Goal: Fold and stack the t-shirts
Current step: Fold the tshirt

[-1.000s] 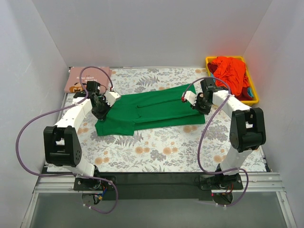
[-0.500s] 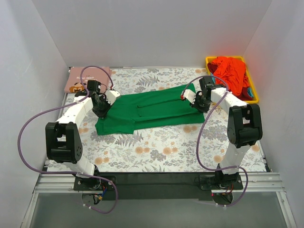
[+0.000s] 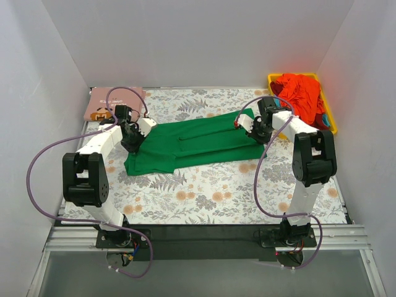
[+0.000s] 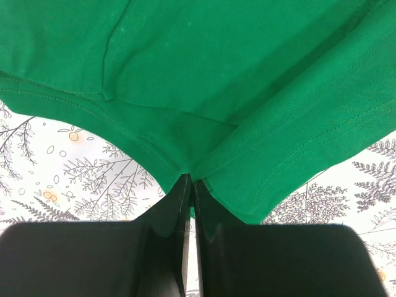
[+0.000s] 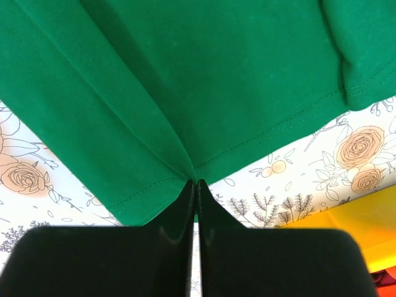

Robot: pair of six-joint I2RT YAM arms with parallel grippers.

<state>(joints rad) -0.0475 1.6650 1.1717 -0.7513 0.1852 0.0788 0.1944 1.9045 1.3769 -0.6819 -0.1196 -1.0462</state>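
A bright green t-shirt [image 3: 192, 143] lies stretched across the middle of the floral table covering [image 3: 204, 192], folded lengthwise. My left gripper [image 3: 132, 146] is shut on its left edge, and the hem [image 4: 204, 154] bunches into the closed jaws in the left wrist view. At the shirt's right end my right gripper [image 3: 258, 137] is shut on the hem [image 5: 185, 148], where the cloth puckers at the tips. A dusty pink t-shirt [image 3: 114, 103] lies folded at the back left corner. Red-orange t-shirts [image 3: 301, 93] are heaped at the back right.
The yellow bin [image 3: 330, 121] holding the red-orange heap stands at the back right corner, close to my right arm; its yellow rim [image 5: 352, 223] shows in the right wrist view. White walls close in the table on three sides.
Both grippers have drawn slightly toward the back of the table with the green shirt's ends pinched. The shirt's right end has shifted a little.
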